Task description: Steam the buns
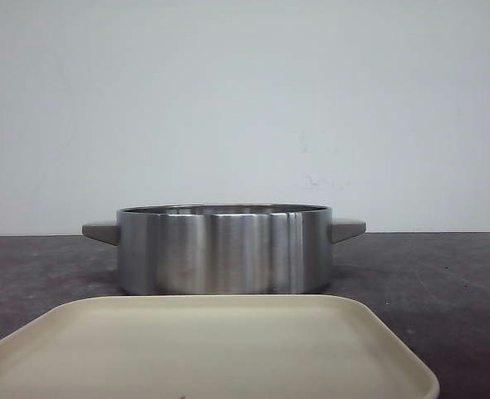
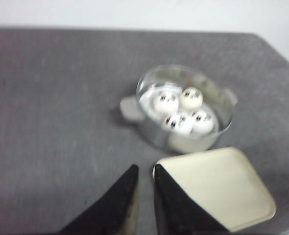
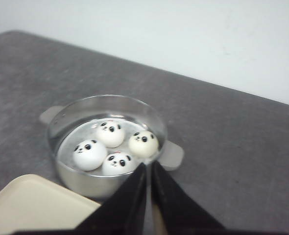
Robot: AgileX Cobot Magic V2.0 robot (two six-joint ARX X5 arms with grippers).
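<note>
Several white panda-faced buns (image 3: 89, 154) lie together inside the steel pot (image 3: 85, 183); the left wrist view also shows the buns (image 2: 166, 102) in the pot (image 2: 152, 134). From the front only the pot's wall (image 1: 224, 249) shows and the buns are hidden. My left gripper (image 2: 145, 169) hovers over the table beside a corner of the cream tray, its fingers a narrow slit apart and empty. My right gripper (image 3: 148, 166) hangs above the pot's near rim, shut on nothing. Neither gripper appears in the front view.
The cream tray (image 1: 203, 349) lies bare in front of the pot, also seen as the tray (image 2: 218, 186) and the tray's corner (image 3: 32, 205). The pot has two flat side handles (image 1: 349, 228). Dark grey tabletop (image 1: 444, 283) runs back to a white wall.
</note>
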